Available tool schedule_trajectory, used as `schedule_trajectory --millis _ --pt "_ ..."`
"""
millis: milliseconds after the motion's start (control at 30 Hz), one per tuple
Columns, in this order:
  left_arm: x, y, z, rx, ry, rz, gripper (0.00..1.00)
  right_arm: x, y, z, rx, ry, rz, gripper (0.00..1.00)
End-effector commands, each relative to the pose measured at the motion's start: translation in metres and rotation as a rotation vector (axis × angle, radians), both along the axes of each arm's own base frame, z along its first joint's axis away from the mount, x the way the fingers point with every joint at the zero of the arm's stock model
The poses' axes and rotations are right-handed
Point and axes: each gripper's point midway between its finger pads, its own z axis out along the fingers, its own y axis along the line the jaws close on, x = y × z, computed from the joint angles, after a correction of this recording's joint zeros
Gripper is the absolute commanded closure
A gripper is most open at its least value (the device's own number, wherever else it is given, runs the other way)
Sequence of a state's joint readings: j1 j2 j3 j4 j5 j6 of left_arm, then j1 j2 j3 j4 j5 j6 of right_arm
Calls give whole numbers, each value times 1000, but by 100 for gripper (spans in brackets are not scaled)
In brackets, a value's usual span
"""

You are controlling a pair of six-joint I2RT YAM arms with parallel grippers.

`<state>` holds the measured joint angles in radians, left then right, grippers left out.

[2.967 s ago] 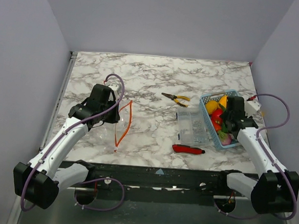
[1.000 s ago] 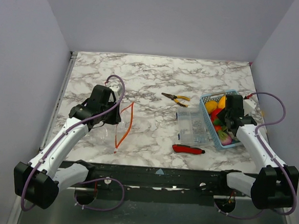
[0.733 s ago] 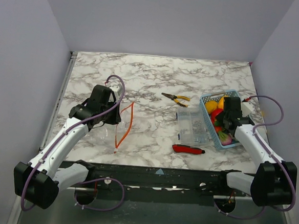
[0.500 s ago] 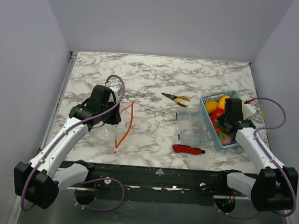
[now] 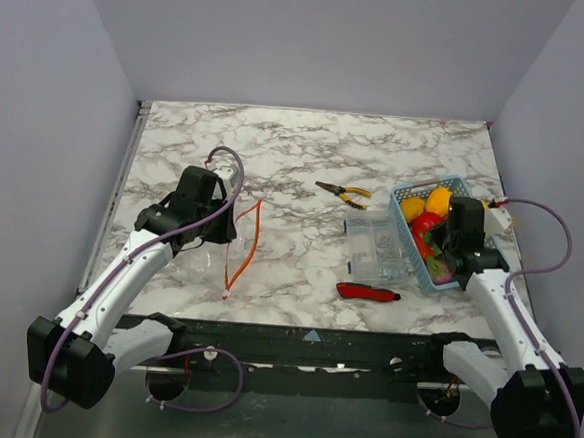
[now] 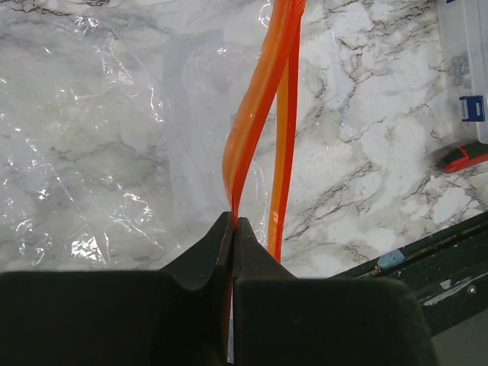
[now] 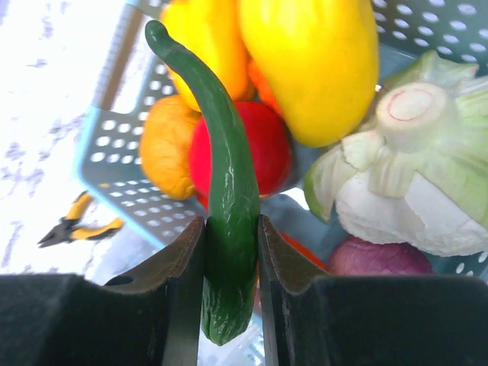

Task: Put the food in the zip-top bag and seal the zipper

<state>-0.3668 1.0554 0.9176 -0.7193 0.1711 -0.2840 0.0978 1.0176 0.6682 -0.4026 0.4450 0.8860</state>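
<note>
The zip-top bag (image 5: pixel 207 258) is held up off the marble by its open mouth at the left, crinkly and clear (image 6: pixel 91 137). My left gripper (image 5: pixel 227 237) is shut on one lip of its orange-red zipper (image 6: pixel 259 99); the other lip runs beside it, apart. My right gripper (image 7: pixel 231 221) is shut on a long green piece (image 7: pixel 229 191) and holds it just above the food in the light blue basket (image 5: pixel 415 270). Below it lie a yellow pepper (image 7: pixel 313 61), a red tomato (image 7: pixel 259 149), an orange piece (image 7: pixel 168 145) and a pinkish-purple bulb (image 7: pixel 377 259).
A pale green cabbage piece (image 7: pixel 415 171) also lies in the basket. A clear rigid compartment box (image 5: pixel 375 247) stands left of the basket. A red-handled knife (image 5: pixel 367 292) lies in front of the box, and yellow-handled pliers (image 5: pixel 344 193) lie behind it.
My right gripper has barely shifted over the basket, and its arm has swung outward. The left gripper and the bag have not moved.
</note>
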Motion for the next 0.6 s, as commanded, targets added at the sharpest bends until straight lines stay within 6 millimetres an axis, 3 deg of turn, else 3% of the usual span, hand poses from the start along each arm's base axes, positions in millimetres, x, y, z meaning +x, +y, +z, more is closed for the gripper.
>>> schedule_trajectory --millis 0,100,167,233,300,400,567 --pt "0 -5 2 -22 -8 -24 100 8 21 52 16 -181 170 100" --pt "0 -6 2 -26 -7 -27 100 15 68 89 68 -337 466 100" --pt "1 -7 3 -30 -9 -29 100 11 114 101 195 -368 708 100" --pt "1 -6 4 -28 -13 -26 100 0 159 108 393 -388 919 100" --pt "2 -5 4 -20 -15 -17 100 -23 199 123 624 -448 1104 100" --pt "3 0 4 -4 -23 5 100 -55 244 137 788 -474 1266 100" --pt "10 17 9 47 -66 92 100 -91 305 127 1007 -329 1312 100"
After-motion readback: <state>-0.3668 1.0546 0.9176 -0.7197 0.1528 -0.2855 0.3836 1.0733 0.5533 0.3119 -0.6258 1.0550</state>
